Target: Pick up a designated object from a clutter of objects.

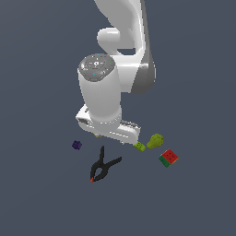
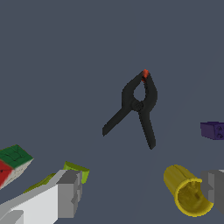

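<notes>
The clamp [image 1: 103,167] lies alone at lower centre of the exterior view, nothing covering it. The gripper [image 2: 140,192] hangs above it, spread wide and empty. Nearby lie a purple block [image 1: 77,145], a yellow cup [image 2: 187,195], green pieces [image 1: 155,141] and a red-green cube [image 1: 168,158].

A simulated test scene, not a real room: a flat, featureless grey-blue ground [image 1: 37,193] fills both views, with smooth rendered shapes and no walls or furniture.
</notes>
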